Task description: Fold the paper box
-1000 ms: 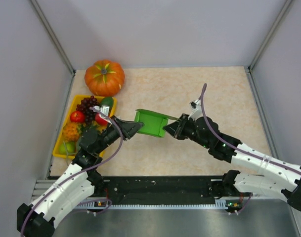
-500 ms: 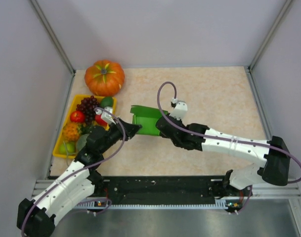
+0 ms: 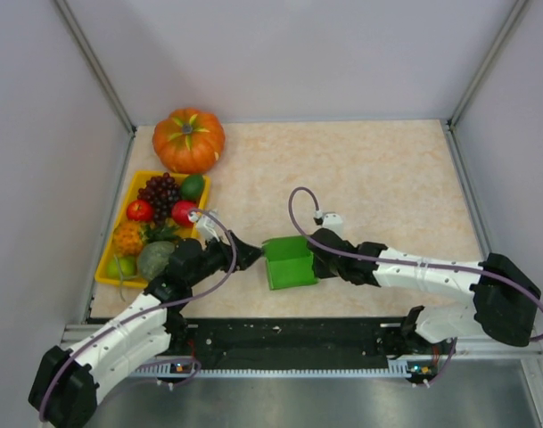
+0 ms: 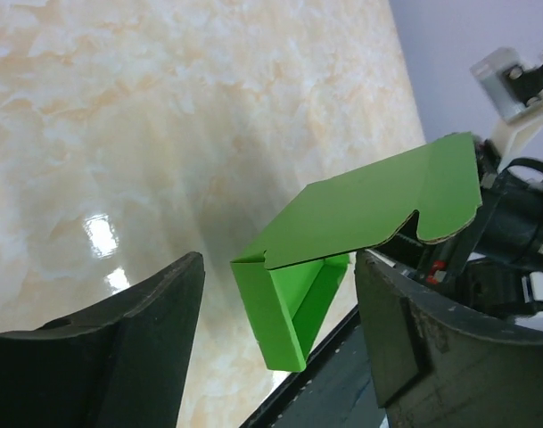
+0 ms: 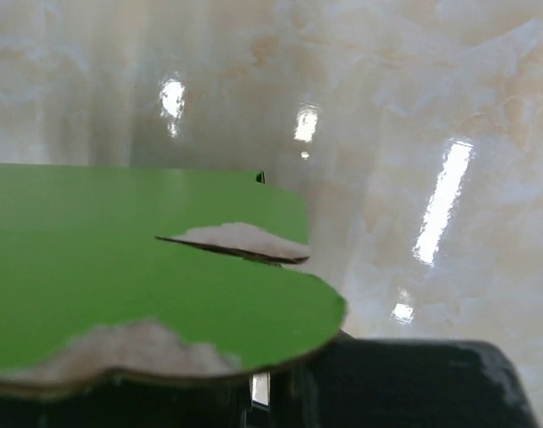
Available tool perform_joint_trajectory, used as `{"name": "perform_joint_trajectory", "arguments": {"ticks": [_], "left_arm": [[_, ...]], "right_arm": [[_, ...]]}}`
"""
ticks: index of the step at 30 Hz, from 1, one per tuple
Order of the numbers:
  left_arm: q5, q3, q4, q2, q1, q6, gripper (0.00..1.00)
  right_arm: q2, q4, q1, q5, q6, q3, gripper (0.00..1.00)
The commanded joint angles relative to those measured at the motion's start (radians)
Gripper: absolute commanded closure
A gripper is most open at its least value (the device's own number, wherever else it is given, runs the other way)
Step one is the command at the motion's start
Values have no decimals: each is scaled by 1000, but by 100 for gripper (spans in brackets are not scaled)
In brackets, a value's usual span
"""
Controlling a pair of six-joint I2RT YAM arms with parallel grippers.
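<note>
Overhead: paper box (image 3: pixel 289 261) near the table (image 3: pixel 387 178) front edge, right wall pinched in closed right gripper (image 3: pixel 317 259). Left wrist: left gripper (image 4: pixel 275 294) spread wide, empty, box just ahead. Right wrist: probably light, bendy card; best pinched at flaps

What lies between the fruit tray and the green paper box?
In the top view, the open left gripper lies between the tray and the paper box.

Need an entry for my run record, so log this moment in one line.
paper box: partly folded | left gripper: open, beside box, not gripping | right gripper: shut on box edge
</note>
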Motion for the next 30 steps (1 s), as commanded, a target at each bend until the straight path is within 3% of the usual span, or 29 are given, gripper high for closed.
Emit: {"name": "perform_joint_trajectory", "arguments": {"ticks": [1, 3, 4, 6, 9, 12, 17, 30], "left_arm": [[27, 13, -67, 16, 0, 91, 34], [41, 22, -96, 42, -3, 98, 48], [41, 24, -98, 53, -9, 98, 50], [18, 38, -112, 77, -36, 95, 49], [-73, 76, -156, 117, -89, 98, 38], [-156, 91, -202, 146, -132, 78, 34], [-276, 98, -181, 198, -210, 61, 40], [-430, 226, -233, 408, -276, 101, 59]], "right_arm": [[-6, 68, -16, -72, -57, 18, 100], [34, 55, -30, -77, -57, 32, 100], [52, 48, -33, -77, -56, 39, 100], [101, 42, -33, -72, -51, 68, 100], [160, 6, -33, -45, -38, 113, 100], [186, -22, -31, 1, -8, 140, 100], [240, -82, -19, 54, 41, 186, 100], [275, -100, 7, 64, 35, 223, 100]]}}
